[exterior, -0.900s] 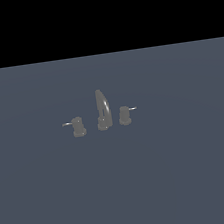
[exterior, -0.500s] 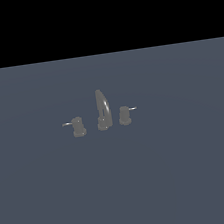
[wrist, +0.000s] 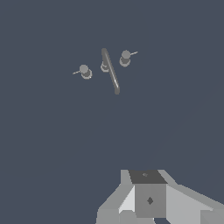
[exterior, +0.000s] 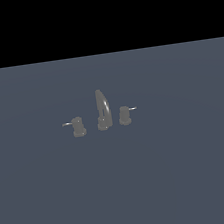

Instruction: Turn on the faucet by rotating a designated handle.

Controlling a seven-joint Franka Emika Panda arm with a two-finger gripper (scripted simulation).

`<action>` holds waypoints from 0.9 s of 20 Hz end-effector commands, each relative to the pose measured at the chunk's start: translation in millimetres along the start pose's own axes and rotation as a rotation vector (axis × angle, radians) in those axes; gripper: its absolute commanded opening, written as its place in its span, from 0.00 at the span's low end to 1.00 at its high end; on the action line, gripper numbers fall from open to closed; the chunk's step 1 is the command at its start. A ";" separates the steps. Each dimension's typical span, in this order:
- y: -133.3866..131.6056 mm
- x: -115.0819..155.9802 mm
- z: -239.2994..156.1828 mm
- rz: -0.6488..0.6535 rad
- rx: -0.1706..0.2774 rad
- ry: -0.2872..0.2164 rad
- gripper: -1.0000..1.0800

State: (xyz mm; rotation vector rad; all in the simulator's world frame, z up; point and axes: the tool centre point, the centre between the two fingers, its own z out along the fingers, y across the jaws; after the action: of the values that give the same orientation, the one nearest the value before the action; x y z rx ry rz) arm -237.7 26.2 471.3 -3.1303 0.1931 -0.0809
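Note:
The faucet (exterior: pixel 102 109) stands small and dull grey on the flat blue-grey floor, its tall curved spout between two short knobs. The handle (exterior: pixel 78 127) is the knob toward the exterior view's left, and its thin pale lever points left. From above, the wrist view shows the handle (wrist: pixel 85 71), the spout (wrist: pixel 111 72) and the other knob (wrist: pixel 125 57). Only part of my gripper (wrist: pixel 148 204) shows at the wrist picture's edge, far from the faucet and touching nothing. Its fingertip end is in view. The exterior view does not show the arm.
The matching knob (exterior: pixel 124 115) toward the exterior view's right has its lever pointing right. A uniform blue-grey floor (exterior: pixel 183 174) surrounds the faucet, with a black background above it.

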 end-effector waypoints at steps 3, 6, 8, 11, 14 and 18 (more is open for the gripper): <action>-19.9 6.5 26.5 0.079 -0.002 -0.003 0.00; -34.6 12.6 46.4 0.138 -0.004 -0.005 0.00; -44.2 17.2 59.7 0.178 -0.004 -0.007 0.00; -58.5 24.8 79.8 0.237 -0.006 -0.009 0.00; -72.3 33.2 99.8 0.295 -0.006 -0.011 0.00; -89.7 45.6 126.2 0.373 -0.007 -0.014 0.00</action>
State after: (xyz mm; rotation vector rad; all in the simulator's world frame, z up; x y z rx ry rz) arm -180.9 103.6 358.1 -3.0506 0.7230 -0.0574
